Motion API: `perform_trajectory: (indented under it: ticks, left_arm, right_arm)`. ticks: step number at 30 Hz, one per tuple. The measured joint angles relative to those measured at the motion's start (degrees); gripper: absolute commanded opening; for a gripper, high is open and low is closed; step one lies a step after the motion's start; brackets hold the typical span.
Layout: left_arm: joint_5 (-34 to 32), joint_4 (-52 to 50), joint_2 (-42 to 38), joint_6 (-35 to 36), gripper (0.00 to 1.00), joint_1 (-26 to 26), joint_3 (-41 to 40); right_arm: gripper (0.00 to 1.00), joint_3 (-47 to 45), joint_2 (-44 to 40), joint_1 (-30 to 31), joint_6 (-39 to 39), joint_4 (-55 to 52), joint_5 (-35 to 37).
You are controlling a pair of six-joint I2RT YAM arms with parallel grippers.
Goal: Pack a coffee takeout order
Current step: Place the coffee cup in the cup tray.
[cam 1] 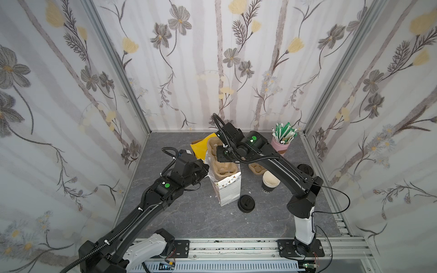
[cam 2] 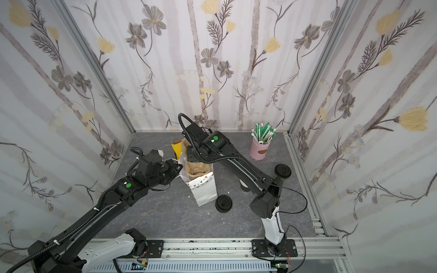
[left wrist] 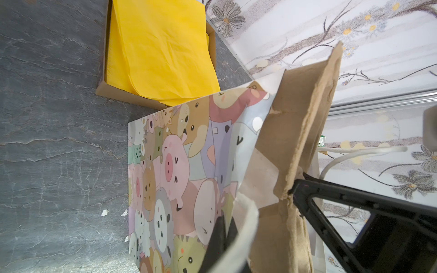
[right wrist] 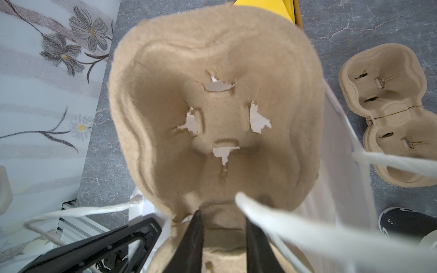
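Note:
A cartoon-printed paper bag [cam 1: 228, 189] [left wrist: 179, 165] stands open mid-table. A brown pulp cup carrier [cam 1: 222, 165] [right wrist: 212, 118] sits tilted in its mouth, upper half sticking out. My right gripper [right wrist: 224, 232] is shut on the carrier's middle ridge. My left gripper [left wrist: 222, 234] is shut on the bag's left rim beside a white cord handle [left wrist: 246, 212]. The green cup with its black lid [cam 2: 282, 171] stands at the right, partly behind the right arm. Yellow napkins [cam 1: 201, 147] [left wrist: 163, 52] lie in a cardboard box behind the bag.
A second pulp carrier [cam 1: 256, 169] [right wrist: 387, 113] lies right of the bag. Stacked black cups with cream insides [cam 1: 269, 183] stand beside it. A loose black lid [cam 1: 246, 203] lies in front of the bag. A pink holder of wrapped straws [cam 1: 280, 145] stands back right.

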Motion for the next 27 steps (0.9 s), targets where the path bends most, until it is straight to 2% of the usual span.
perform_trajectory:
  ticks: [20,27]
  left_arm:
    - [0.39,-0.02,0.31,-0.02,0.00,0.00,-0.02]
    - [-0.57,-0.13,-1.14,-0.46,0.00,0.00,-0.44]
  right_arm:
    - [0.24,0.00,0.00,-0.39,0.98,2.91,-1.05]
    - [0.24,0.00,-0.11,1.46,0.28,1.01,0.11]
